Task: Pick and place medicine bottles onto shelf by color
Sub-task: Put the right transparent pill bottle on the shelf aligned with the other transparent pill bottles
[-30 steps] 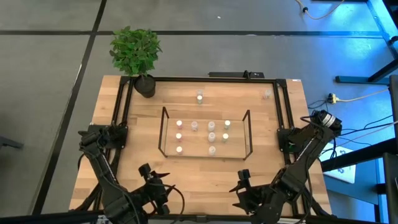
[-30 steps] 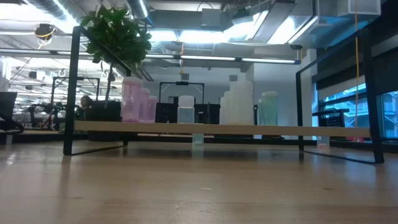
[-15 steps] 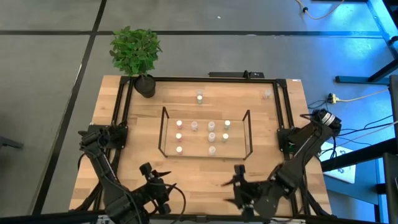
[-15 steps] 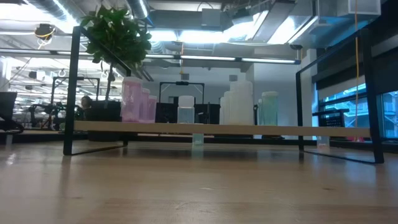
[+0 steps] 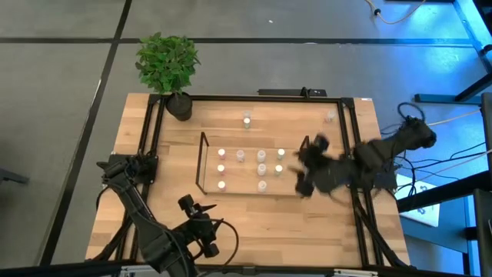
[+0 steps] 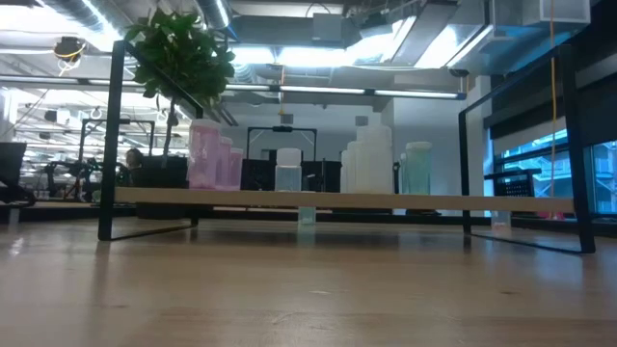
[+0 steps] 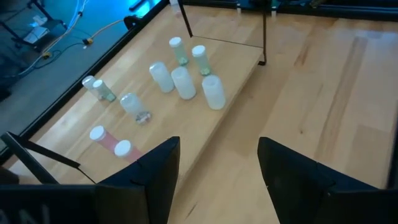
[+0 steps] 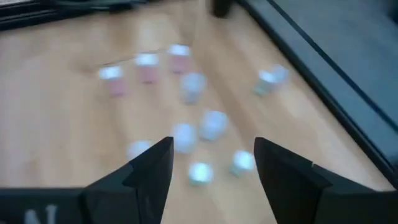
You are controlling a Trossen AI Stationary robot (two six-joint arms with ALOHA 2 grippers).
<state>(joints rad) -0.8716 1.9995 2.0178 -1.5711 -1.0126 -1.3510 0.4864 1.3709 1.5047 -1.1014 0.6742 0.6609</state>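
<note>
The right gripper (image 5: 301,171) hangs over the shelf (image 5: 254,191) end, fingers (image 8: 146,171) spread and empty, with the bottles (image 8: 186,134) lying ahead of them on the board. The left gripper (image 5: 206,218) waits high over the surface (image 5: 177,223), fingers (image 7: 155,168) parted, holding nothing, bottles beyond.

Pink, clear, white and green bottles (image 6: 289,171) stand on the shelf (image 6: 308,200) across the table (image 6: 289,289), a plant (image 6: 180,53) behind.

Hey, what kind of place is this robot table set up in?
Probably a large open lab or industrial workspace: the low view shows exposed ceiling ducts and strip lights, the high view shows bare grey concrete floor, and loose cables run beside the wooden table.
</note>
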